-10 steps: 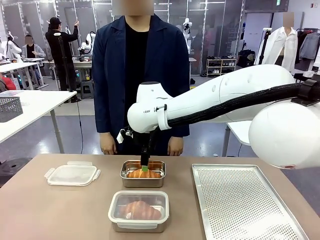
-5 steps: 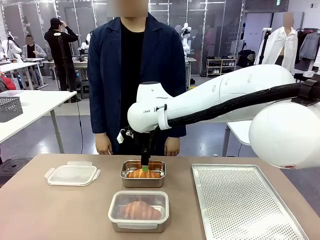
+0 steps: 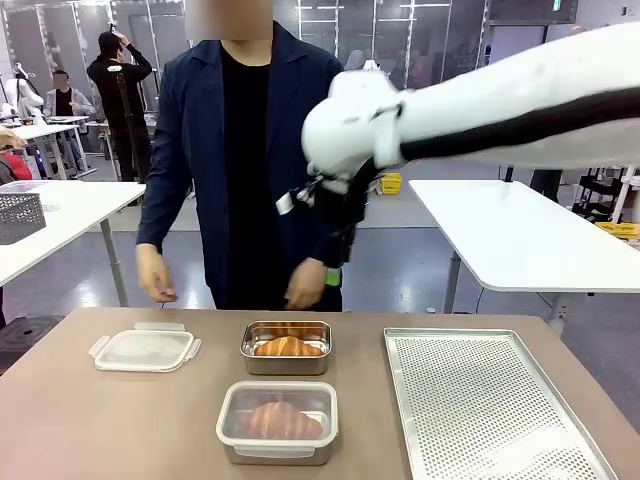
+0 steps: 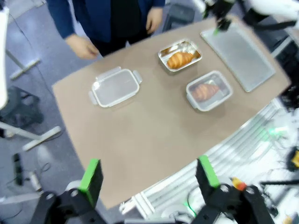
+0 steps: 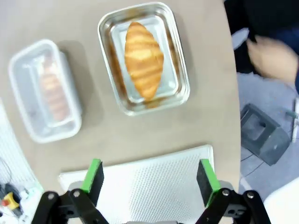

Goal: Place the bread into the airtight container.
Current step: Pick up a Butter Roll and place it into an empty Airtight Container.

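We see the golden-brown croissant-shaped bread (image 3: 287, 346) lying inside the open rectangular stainless-steel airtight container (image 3: 286, 347) at the middle of the brown bench (image 3: 120, 420), toward the person's side. From the right wrist camera the bread (image 5: 144, 59) lies lengthwise in that steel container (image 5: 143, 63), and our right end effector (image 5: 148, 173) sits high above it with its green-padded fingers spread wide and nothing between them. In the front view that right end effector (image 3: 337, 268) hangs well above the bench, just in front of the person's dark blue jacket (image 3: 190, 130). Our left end effector (image 4: 148, 173) is up high as well, fingers apart and empty. Nearer us sits a second steel container with a clear plastic lid (image 3: 278, 422) on it and another bread inside. The loose clear plastic lid (image 3: 145, 349) lies to the left, and the perforated metal baking tray (image 3: 490, 405) to the right. The person's hand (image 3: 304, 284) hovers behind the open container.
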Robot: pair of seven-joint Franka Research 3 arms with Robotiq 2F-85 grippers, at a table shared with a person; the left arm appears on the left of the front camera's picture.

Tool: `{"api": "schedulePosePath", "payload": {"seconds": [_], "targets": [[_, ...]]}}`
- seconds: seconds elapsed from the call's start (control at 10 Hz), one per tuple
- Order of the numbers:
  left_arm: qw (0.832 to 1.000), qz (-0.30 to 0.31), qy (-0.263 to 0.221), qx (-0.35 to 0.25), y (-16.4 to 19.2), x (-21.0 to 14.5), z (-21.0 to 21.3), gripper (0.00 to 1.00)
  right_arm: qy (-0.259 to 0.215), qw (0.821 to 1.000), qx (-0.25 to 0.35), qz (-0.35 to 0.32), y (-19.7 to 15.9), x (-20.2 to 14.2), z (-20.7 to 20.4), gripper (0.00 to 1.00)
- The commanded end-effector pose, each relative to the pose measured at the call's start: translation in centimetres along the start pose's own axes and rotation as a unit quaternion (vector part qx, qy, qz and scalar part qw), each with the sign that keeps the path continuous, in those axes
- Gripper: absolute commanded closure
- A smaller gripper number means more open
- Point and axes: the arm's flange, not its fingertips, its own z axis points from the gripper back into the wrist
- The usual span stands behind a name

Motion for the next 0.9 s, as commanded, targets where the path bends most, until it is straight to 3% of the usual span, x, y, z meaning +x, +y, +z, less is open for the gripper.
{"api": "schedulePosePath", "payload": {"seconds": [0.0,0.2,0.5,0.8], "targets": [[1.0,-0.007,0.002,-0.003,-0.1,0.0,0.2,0.0,-0.038,0.994,0.016,-0.102,2.3,-7.8,3.1,0.0],[1.0,-0.007,0.002,-0.003,-0.1,0.0,0.2,0.0,-0.051,0.977,-0.032,-0.206,4.1,-16.0,9.2,0.0],[1.0,-0.007,0.002,-0.003,-0.1,0.0,0.2,0.0,-0.113,0.94,-0.094,-0.309,8.8,-26.4,17.7,0.0],[1.0,-0.007,0.002,-0.003,-0.1,0.0,0.2,0.0,-0.164,0.913,-0.123,-0.354,13.4,-31.1,23.1,0.0]]}}
